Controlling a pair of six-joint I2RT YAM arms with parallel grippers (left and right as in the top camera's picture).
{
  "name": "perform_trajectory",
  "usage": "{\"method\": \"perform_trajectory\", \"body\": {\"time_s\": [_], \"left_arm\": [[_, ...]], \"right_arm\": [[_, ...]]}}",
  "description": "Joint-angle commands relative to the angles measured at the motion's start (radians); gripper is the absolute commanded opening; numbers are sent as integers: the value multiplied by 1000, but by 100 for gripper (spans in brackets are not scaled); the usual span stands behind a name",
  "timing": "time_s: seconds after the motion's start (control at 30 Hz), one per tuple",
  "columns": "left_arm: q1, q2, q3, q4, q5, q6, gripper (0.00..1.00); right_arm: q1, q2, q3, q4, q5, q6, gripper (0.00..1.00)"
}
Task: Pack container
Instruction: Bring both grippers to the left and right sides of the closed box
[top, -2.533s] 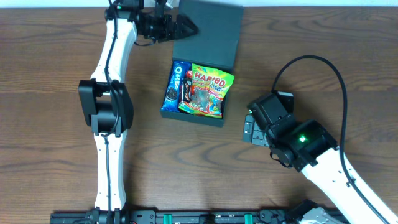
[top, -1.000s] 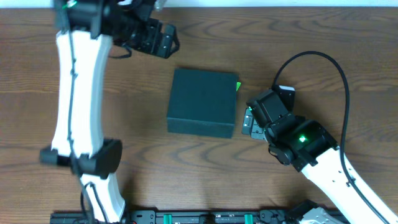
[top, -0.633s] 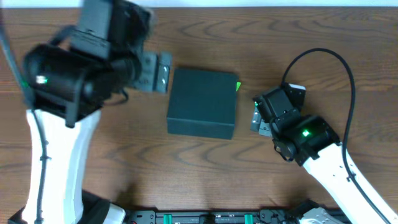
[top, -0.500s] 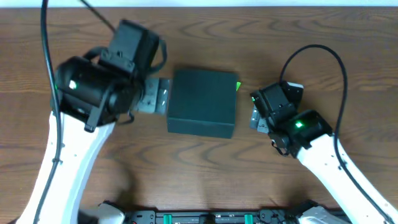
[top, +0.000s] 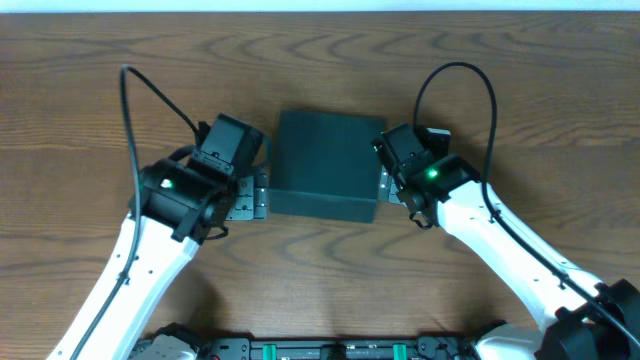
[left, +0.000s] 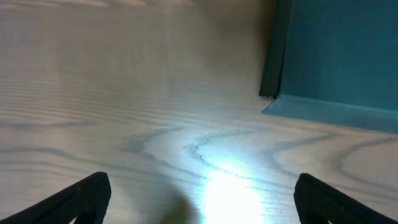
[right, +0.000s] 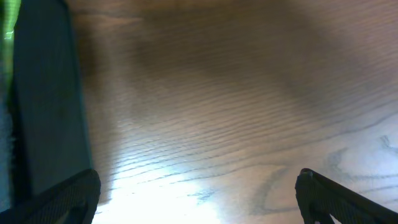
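The container (top: 327, 165), a dark green-black square box, lies mid-table with its lid down, so its contents are hidden. My left gripper (top: 255, 193) hovers high by the box's left side, open. Nothing lies between its dark fingertips (left: 87, 196) in the left wrist view, only bare wood, with the container's (left: 336, 56) wall ahead to the upper right. My right gripper (top: 385, 183) is open at the box's right side. The right wrist view shows the container (right: 43, 106) along the left edge, close by the left fingertip (right: 68, 199), with wood between the jaws.
Brown wooden table (top: 330, 280) all round the box. A pale wall strip runs along the far edge (top: 320, 5). Black cables loop above both wrists. A sliver of bright green (right: 7, 25) shows at the container's edge in the right wrist view.
The lid, open over snack packets earlier, is now down. The left arm swung from the back left to the box's left side. The right gripper moved down to its right side.
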Motion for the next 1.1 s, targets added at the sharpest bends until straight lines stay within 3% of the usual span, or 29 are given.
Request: {"method": "perform_trajectory", "body": {"time_s": [0.0, 0.6, 1.07], "left_arm": [[9, -8, -58, 34, 21, -27, 95], [9, -8, -113, 98, 17, -29, 95], [48, -8, -124, 46, -95, -61, 95]], "right_arm": [[10, -8, 2, 4, 1, -12, 99], [43, -10, 2, 76, -252, -28, 99], [98, -12, 112, 26, -258, -57, 99]]}}
